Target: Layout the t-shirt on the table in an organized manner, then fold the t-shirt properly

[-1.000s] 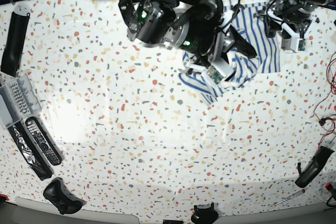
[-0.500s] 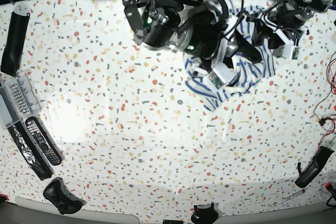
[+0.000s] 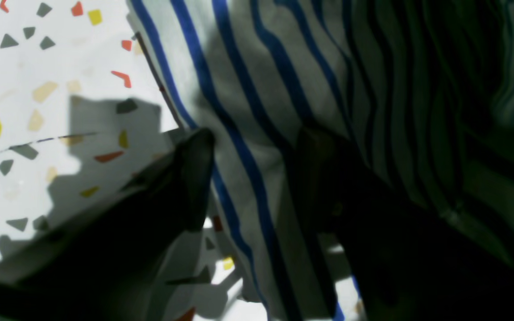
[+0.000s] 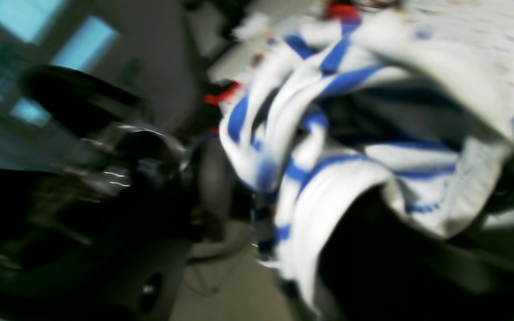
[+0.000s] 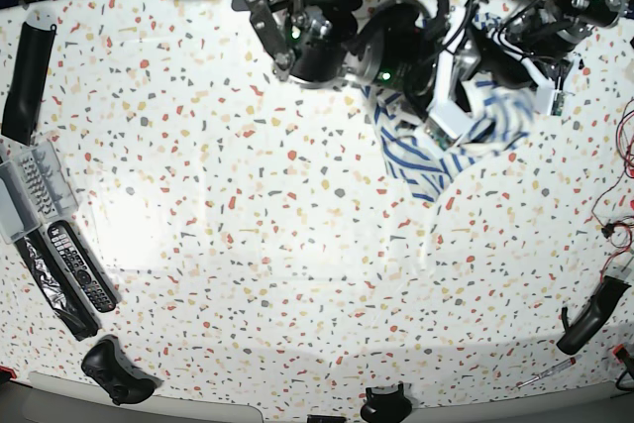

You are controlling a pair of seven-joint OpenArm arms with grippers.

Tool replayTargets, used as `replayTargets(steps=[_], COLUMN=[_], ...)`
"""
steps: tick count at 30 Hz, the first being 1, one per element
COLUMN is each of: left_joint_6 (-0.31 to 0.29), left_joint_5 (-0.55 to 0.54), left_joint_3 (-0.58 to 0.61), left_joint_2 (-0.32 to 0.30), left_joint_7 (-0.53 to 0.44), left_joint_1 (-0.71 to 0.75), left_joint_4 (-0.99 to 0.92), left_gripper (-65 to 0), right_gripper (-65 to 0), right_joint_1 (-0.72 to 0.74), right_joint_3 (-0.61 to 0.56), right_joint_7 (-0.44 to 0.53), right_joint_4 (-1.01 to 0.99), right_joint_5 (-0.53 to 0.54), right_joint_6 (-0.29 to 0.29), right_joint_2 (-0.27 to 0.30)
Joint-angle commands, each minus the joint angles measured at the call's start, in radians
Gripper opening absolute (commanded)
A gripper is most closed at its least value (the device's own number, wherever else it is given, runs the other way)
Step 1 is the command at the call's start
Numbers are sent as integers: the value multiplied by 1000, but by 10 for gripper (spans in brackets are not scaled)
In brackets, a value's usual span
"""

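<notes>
the t-shirt (image 5: pixel 426 151) is seen as a soft, crumpled heap of white cloth crossed by thin blue stripes, bunched near the far edge of the table (image 5: pixel 248 274), towards the right of the base view. a loose tongue of the fabric is draped down onto the tabletop, while the rest is gathered up between the two arms. the table is a broad, smooth white surface scattered with small angular flecks of red, grey and tan.

in the left wrist view the cloth (image 3: pixel 257 89) is shown flat and matte, with a hemmed edge running beside the bare tabletop (image 3: pixel 25 89). the left gripper (image 3: pixel 257 178) is presented with its dark jaws partly open, one finger (image 3: pixel 194 178) resting at the hem and the other planted on the striped fabric; a band of cloth is spanned between them, but no pinch is made.

in the right wrist view the picture is blurred by motion. the shirt (image 4: pixel 328 187) is seen as thick rolled folds hanging in front of the right gripper (image 4: pixel 373 249), with cloth draped over a dark finger. whether those jaws are parted or clamped on the fabric cannot be told.

along the table's left edge a black tube (image 5: pixel 25 81), a grey tray (image 5: pixel 30 185) and dark remote controls (image 5: pixel 74 269) are laid out.
</notes>
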Motion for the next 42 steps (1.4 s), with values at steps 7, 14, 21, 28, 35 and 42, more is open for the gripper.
replayTargets(steps=[7,14,21,28,35,42], left_joint_6=[-11,-11,-10,33,88,38], left_joint_5=[-23,-22,-23,-22,-5,-288], left_joint_3=[-2,-4,-4,-4,-98,-186], left_joint_2=[-6,-21,-108,-204,-257,-251], left_joint_7=[-50,-52,-52,-79,-80,52], left_joint_1=[-5,-10,-18,-19,-22,22], left_joint_4=[14,14,14,16,24,124], left_gripper=[-371,-371,-371,-371,-371,-371], right_gripper=[-407,-408,-408,-408,-408,-408], right_joint_1=[17,22,68,129,150,154], right_joint_3=[-19,-19,-19,-13,150,435], right_joint_7=[35,-27,-95,-95,-42,-55], right_joint_4=[16,29,72,88,169,180], right_joint_5=[170,318,293,17,-274,-269], right_joint_6=[25,25,25,25,-27,-38], right_joint_2=[-13,-13,-13,-13,-13,79])
